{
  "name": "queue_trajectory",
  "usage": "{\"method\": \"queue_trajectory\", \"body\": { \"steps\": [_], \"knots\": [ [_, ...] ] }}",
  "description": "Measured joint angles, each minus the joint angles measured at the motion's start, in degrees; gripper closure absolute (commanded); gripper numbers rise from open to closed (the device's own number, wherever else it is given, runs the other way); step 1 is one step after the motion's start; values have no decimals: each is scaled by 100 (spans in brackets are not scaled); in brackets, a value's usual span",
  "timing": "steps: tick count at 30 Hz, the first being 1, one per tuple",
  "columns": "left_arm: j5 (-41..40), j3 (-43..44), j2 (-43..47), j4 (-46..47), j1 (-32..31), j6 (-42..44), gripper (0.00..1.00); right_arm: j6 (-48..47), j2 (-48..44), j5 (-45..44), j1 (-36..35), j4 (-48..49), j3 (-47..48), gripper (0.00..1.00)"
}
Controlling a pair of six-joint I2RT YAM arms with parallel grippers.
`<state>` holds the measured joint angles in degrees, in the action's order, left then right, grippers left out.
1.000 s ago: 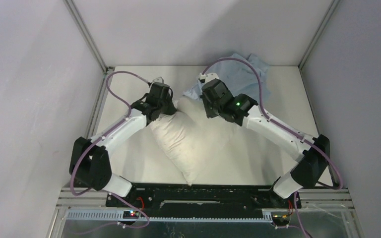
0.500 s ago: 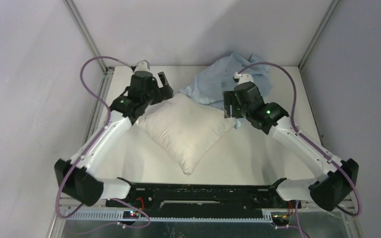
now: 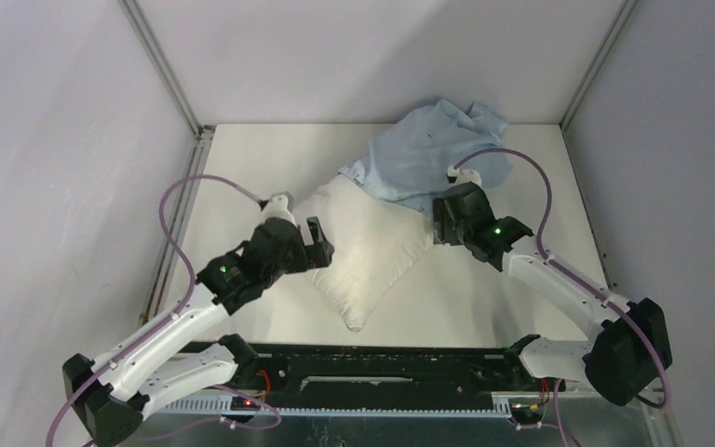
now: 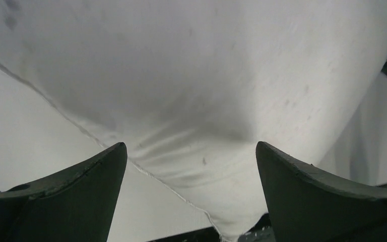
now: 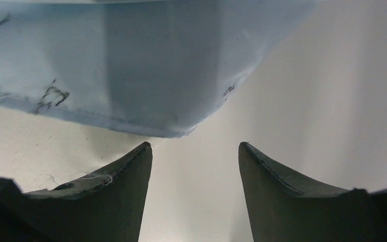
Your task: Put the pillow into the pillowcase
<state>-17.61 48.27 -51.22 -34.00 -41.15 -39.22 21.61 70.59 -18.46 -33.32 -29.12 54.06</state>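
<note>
The pillow (image 3: 368, 247), plump and white, lies flat on the table like a diamond, one corner pointing at the arm bases. The light blue pillowcase (image 3: 428, 154) is crumpled behind it, overlapping its far corner. My left gripper (image 3: 317, 247) hovers at the pillow's left edge, open wide. In the left wrist view the pillow (image 4: 191, 75) fills the frame past my spread left gripper (image 4: 191, 151), which holds nothing. My right gripper (image 3: 440, 223) is open at the pillow's right corner. In the right wrist view the pillowcase's hem (image 5: 131, 65) lies just beyond my empty right gripper (image 5: 195, 146).
The white table (image 3: 521, 177) is boxed in by grey walls on three sides, with metal posts (image 3: 163, 74) at the back corners. Purple cables (image 3: 182, 200) loop above both arms. A black base rail (image 3: 382, 358) runs along the near edge.
Both grippers let go of the pillow and opened. The pillow, bunched and lifted a second ago, now lies flat. Both arms drew back toward the near side, the left one farthest.
</note>
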Motion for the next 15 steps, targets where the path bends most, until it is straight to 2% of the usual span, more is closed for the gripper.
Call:
{"method": "queue_trajectory", "body": {
  "steps": [4,9,12,15],
  "knots": [
    [205,-833,293,363,-258,-461,0,-17,284,-101,7,332,-79,35],
    [297,-1193,92,997,-321,-844,0,-74,704,-354,7,804,-76,42],
    [175,-1198,-210,1266,-334,-1038,4,-122,933,-699,7,1051,-76,51],
    [-57,-1200,-518,1502,-323,-1241,13,-184,1056,-1003,2,1261,-74,64]
  ]
}}
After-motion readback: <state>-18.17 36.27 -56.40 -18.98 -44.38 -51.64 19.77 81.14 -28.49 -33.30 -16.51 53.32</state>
